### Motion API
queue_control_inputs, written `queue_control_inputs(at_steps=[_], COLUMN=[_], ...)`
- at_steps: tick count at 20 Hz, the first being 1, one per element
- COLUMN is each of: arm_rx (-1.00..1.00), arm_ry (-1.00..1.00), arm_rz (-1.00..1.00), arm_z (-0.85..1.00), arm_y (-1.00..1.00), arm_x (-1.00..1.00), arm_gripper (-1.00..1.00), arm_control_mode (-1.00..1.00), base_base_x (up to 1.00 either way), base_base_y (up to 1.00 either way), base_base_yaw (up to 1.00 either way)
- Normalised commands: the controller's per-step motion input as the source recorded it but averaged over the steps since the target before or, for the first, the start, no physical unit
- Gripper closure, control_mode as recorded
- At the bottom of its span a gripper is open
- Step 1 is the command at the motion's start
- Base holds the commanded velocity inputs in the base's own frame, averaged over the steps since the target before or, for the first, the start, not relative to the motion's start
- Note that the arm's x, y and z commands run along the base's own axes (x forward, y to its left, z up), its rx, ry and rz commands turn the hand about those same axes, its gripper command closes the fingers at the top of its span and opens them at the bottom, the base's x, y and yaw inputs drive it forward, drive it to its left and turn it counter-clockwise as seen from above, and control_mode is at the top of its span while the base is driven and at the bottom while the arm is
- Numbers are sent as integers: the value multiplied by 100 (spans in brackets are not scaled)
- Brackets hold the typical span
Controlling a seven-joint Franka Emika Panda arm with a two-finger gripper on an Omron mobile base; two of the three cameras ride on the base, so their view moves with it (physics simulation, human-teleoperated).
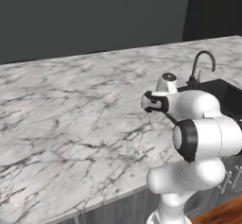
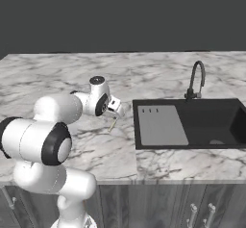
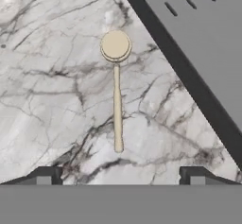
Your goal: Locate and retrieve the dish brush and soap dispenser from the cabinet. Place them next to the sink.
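The dish brush (image 3: 116,88) is lying flat on the white marble desk (image 1: 71,109), just beside the left rim of the sink (image 2: 192,123) and apart from it. It is a small tan thing: a round pale head, a little darker at its edge, and a thin straight wooden handle that is ending in a rounded tip. In the hand view the head is lying nearer the sink's grey draining section (image 3: 208,34) and the handle is pointing back toward the tool (image 3: 120,176). The tool is hanging over the brush with its two dark fingertips (image 3: 45,176) standing wide apart, open, and holding nothing. In the right base view the brush (image 2: 112,124) is showing as a thin tan line beside the sink.
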Motion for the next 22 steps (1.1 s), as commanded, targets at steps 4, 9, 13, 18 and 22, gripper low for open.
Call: queue_control_inputs(at_steps=[4, 9, 13, 18, 22], arm_rx=[-4, -10, -9, 0, 24], arm_ry=[21, 8, -12, -20, -33], arm_rz=[3, 2, -2, 0, 0], arm_z=[82, 42, 22, 6, 0], arm_y=[21, 13, 8, 5, 3], arm_x=[-44, -62, -96, -100, -99], arm_gripper=[-100, -100, -100, -100, -100], arm_control_mode=[-100, -100, -100, -100, -100], base_base_x=[0, 0, 0, 0, 0], base_base_y=[0, 0, 0, 0, 0], base_base_yaw=[0, 0, 0, 0, 0])
